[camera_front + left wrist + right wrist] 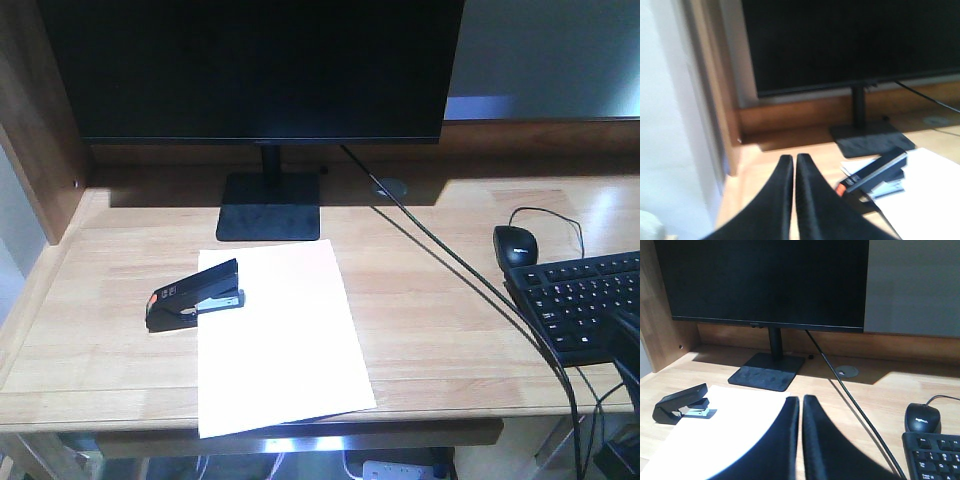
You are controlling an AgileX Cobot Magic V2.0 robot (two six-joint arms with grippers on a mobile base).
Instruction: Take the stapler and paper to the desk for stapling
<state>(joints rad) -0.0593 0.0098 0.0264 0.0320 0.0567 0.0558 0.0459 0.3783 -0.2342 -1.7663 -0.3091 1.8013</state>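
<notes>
Paper [280, 335]: lies on the desk [430, 300], near edge overhanging.
Stapler [195, 295]: at the paper's far-left corner, mouth over its edge.
My left gripper [794, 165]: closed, empty, left of the stapler.
My right gripper [801, 405]: closed, empty.
Progress: both items delivered, I judge; nothing left but the stapling.

The front view looks down from high on the light-wood desk [420, 330]; both wrist views sit low, facing the black flat monitor [765, 280], sharing the small black stapler [872, 172]
</notes>
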